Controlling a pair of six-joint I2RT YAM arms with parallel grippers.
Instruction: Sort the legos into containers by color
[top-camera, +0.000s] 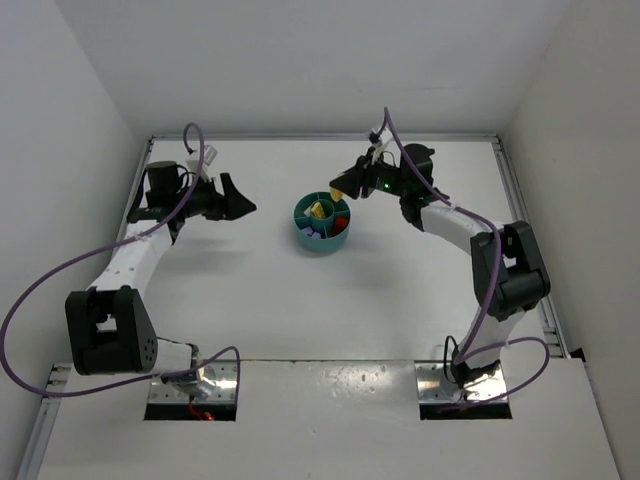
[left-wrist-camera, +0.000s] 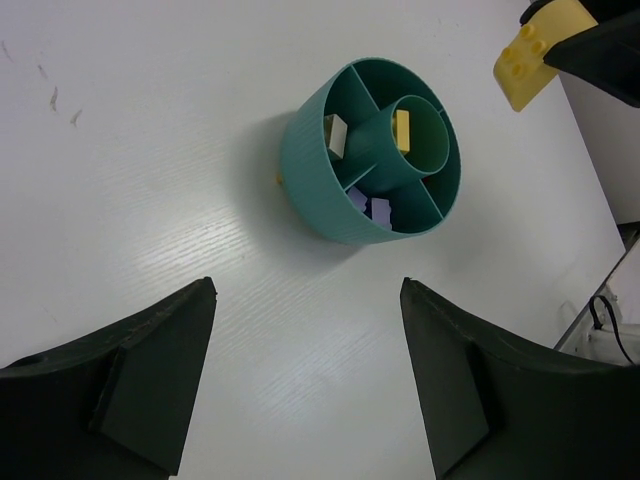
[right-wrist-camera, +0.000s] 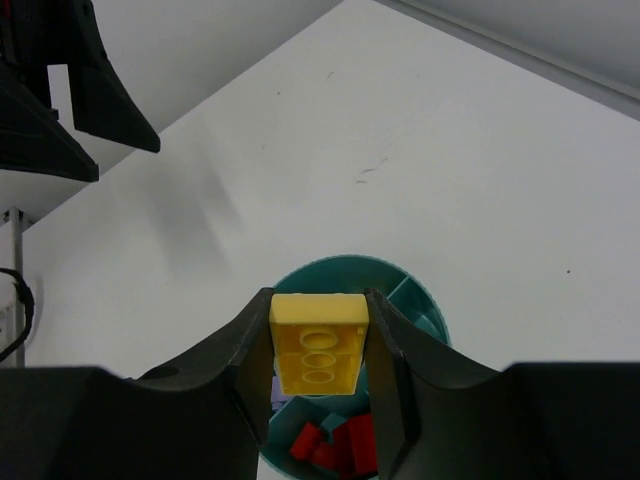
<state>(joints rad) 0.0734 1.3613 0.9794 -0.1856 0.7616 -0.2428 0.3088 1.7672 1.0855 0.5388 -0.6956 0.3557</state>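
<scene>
Risk: the yellow brick (right-wrist-camera: 318, 355) looks to hang over the dish's (top-camera: 320, 245) edge rather than over its central cup (left-wrist-camera: 425, 135). Let go from there, it could drop into a wrong section, or hit a divider and hop out onto the worktop (top-camera: 250, 290).
Cause: the cup is a narrow target, and I'd say the brick has a fair drop to make.
Second risk: coming down too low could bump the rim and shove the dish, which looks light.
Right gripper (top-camera: 343, 187): closed on the yellow brick, pinching its two side faces, at about 1 o'clock of the dish from above.
Left gripper (top-camera: 240, 200): open and empty, well apart at the dish's 9 o'clock.
Dish: round, teal, mid-worktop, a centre cup ringed by curved sections.
Cup: already holds one yellow piece (left-wrist-camera: 402, 130).
Other sections: red bricks (right-wrist-camera: 335, 445) at about 4 o'clock from above, purple bricks (left-wrist-camera: 372, 207) at about 7 o'clock, and an off-white brick (left-wrist-camera: 336, 135) in a third.
Held brick: small, pale yellow, hollow underside facing the right wrist camera.
</scene>
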